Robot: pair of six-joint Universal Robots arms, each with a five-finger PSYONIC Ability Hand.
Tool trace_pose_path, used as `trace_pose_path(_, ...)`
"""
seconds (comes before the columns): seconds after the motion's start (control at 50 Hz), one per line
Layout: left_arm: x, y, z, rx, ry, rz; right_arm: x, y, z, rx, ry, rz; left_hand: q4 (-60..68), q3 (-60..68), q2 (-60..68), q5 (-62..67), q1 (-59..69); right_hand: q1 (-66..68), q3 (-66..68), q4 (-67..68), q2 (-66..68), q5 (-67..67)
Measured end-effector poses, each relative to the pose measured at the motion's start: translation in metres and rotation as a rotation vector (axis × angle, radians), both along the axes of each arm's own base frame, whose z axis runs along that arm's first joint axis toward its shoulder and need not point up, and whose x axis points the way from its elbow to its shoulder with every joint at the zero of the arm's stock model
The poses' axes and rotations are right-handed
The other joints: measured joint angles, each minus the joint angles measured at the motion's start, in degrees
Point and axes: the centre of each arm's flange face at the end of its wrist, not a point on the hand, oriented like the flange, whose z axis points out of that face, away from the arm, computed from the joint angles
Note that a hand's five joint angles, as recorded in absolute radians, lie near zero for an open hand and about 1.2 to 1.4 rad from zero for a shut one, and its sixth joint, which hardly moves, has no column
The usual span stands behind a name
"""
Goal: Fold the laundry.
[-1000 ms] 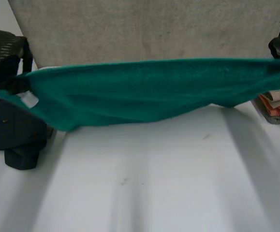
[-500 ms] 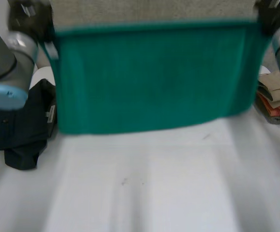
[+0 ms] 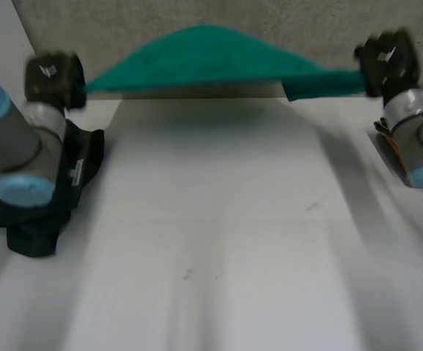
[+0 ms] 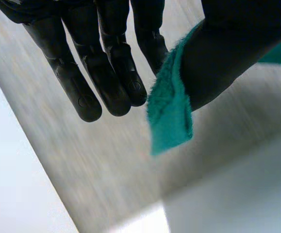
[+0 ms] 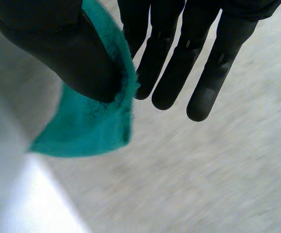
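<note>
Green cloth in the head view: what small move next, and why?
Probably lower the green cloth flat onto the white table: the left hand and right hand each pinch an end, holding it stretched and billowing in the air.

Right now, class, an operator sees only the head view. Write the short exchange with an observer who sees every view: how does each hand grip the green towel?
Operator: How does the left hand hold the green towel?
Observer: Its thumb pins a towel corner against the nearest finger; the other fingers are straight and free.
Operator: And the right hand?
Observer: Same pinch: thumb presses a corner against the nearest finger, the rest straight.
</note>
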Motion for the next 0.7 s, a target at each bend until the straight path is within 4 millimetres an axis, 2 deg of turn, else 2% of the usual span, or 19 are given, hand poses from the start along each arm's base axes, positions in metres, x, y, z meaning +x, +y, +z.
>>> trace_pose_path(0.04, -0.002, 0.008, -0.021, 0.060, -0.032, -0.013, 0.001, 0.002, -0.011, 0.036, 0.022, 0.002, 0.00, 0.00, 0.00, 0.00, 0.00, 0.00, 0.00, 0.00, 0.00, 0.00)
trace_pose_path(0.06, -0.003, 0.011, -0.030, 0.085, -0.047, -0.019, 0.002, 0.007, -0.029, 0.093, 0.059, 0.007, 0.00, 0.00, 0.00, 0.00, 0.00, 0.00, 0.00, 0.00, 0.00, 0.00)
trace_pose_path(0.12, -0.006, 0.027, -0.056, 0.171, -0.105, -0.045, 0.003, 0.017, -0.052, 0.177, 0.123, 0.013, 0.00, 0.00, 0.00, 0.00, 0.00, 0.00, 0.00, 0.00, 0.00, 0.00)
trace_pose_path(0.2, -0.004, 0.055, -0.079, 0.296, -0.196, -0.072, -0.002, 0.037, -0.069, 0.286, 0.207, 0.013, 0.00, 0.00, 0.00, 0.00, 0.00, 0.00, 0.00, 0.00, 0.00, 0.00)
trace_pose_path(0.24, 0.000, 0.068, -0.082, 0.350, -0.232, -0.079, -0.006, 0.047, -0.071, 0.334, 0.241, 0.009, 0.00, 0.00, 0.00, 0.00, 0.00, 0.00, 0.00, 0.00, 0.00, 0.00)
trace_pose_path(0.36, 0.016, 0.119, -0.073, 0.540, -0.338, -0.109, -0.030, 0.089, -0.063, 0.531, 0.370, -0.011, 0.00, 0.00, 0.00, 0.00, 0.00, 0.00, 0.00, 0.00, 0.00, 0.00)
trace_pose_path(0.44, 0.030, 0.163, -0.057, 0.683, -0.446, -0.153, -0.054, 0.138, -0.049, 0.742, 0.493, -0.012, 0.00, 0.00, 0.00, 0.00, 0.00, 0.00, 0.00, 0.00, 0.00, 0.01)
trace_pose_path(0.52, 0.039, 0.195, -0.043, 0.772, -0.554, -0.205, -0.067, 0.174, -0.037, 0.877, 0.578, 0.020, 0.00, 0.00, 0.00, 0.00, 0.00, 0.00, 0.00, 0.00, 0.00, 0.00)
trace_pose_path(0.56, 0.042, 0.204, -0.037, 0.791, -0.604, -0.234, -0.069, 0.185, -0.034, 0.903, 0.608, 0.046, 0.00, 0.00, 0.00, 0.00, 0.00, 0.00, 0.00, 0.00, 0.00, 0.00)
trace_pose_path(0.62, 0.042, 0.208, -0.030, 0.789, -0.650, -0.263, -0.070, 0.188, -0.033, 0.908, 0.630, 0.076, 0.00, 0.00, 0.00, 0.00, 0.00, 0.00, 0.00, 0.00, 0.00, 0.00)
trace_pose_path(0.68, 0.039, 0.197, -0.025, 0.753, -0.661, -0.267, -0.066, 0.180, -0.037, 0.891, 0.631, 0.089, 0.00, 0.00, 0.00, 0.00, 0.00, 0.00, 0.00, 0.00, 0.00, 0.00)
trace_pose_path(0.7, 0.037, 0.189, -0.025, 0.734, -0.651, -0.259, -0.063, 0.170, -0.039, 0.873, 0.617, 0.082, 0.01, 0.00, 0.00, 0.00, 0.00, 0.00, 0.00, 0.00, 0.00, 0.00)
